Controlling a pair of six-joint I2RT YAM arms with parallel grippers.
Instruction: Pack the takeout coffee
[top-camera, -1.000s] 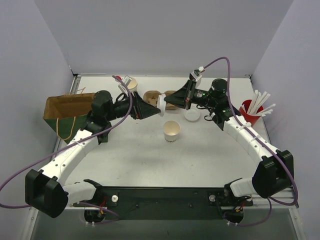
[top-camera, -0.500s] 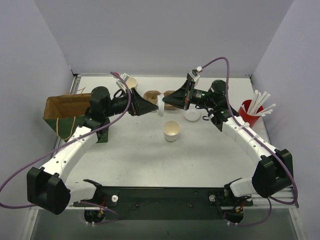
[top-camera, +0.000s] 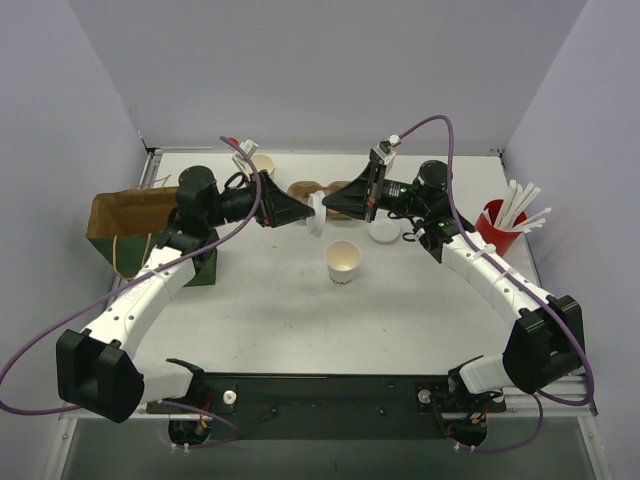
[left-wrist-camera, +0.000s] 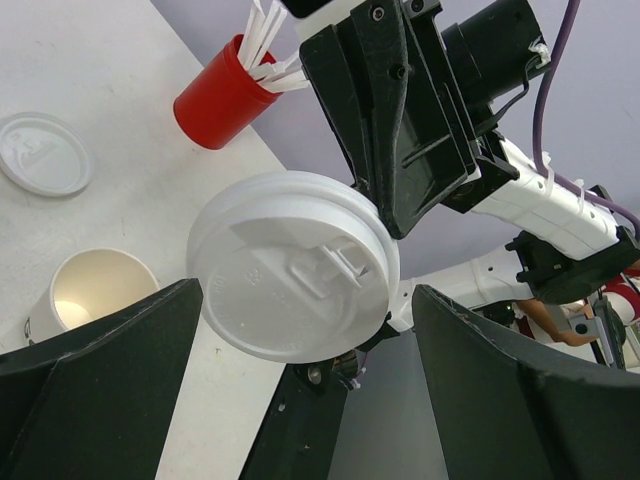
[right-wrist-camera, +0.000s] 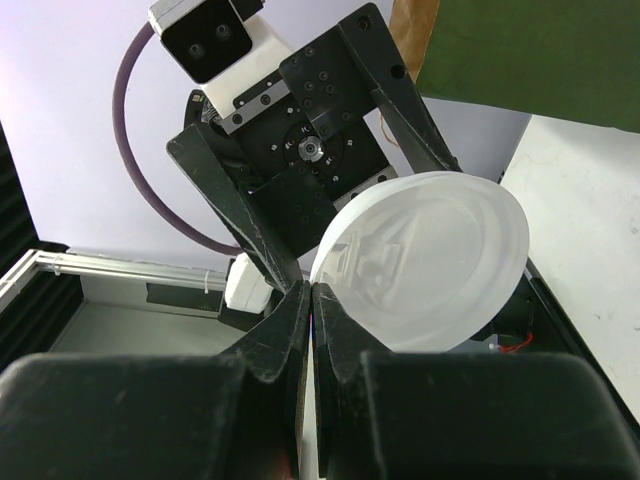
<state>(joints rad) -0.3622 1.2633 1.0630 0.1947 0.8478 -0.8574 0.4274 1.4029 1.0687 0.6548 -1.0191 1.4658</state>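
A white plastic lid (top-camera: 318, 214) of the takeout coffee hangs on edge in the air above the table's back middle. My right gripper (top-camera: 327, 209) is shut on its rim, the rim pinched between the fingertips (right-wrist-camera: 310, 290). The lid (right-wrist-camera: 425, 260) faces my left gripper (top-camera: 306, 212), which is open, its wide fingers on either side of the lid (left-wrist-camera: 292, 265) without touching it. An open white paper cup (top-camera: 343, 262), tan inside, stands on the table below. A second lid (top-camera: 385, 231) lies flat beside it. Another cup (top-camera: 263, 166) stands at the back.
A brown cardboard cup carrier (top-camera: 305, 190) sits behind the grippers. At the right edge stands a red cup of white straws (top-camera: 499, 224). A brown paper bag (top-camera: 125, 215) with a green side lies at the left edge.
My left gripper has barely moved and has stayed open. The right gripper has shifted slightly left with the lid pinched in it.
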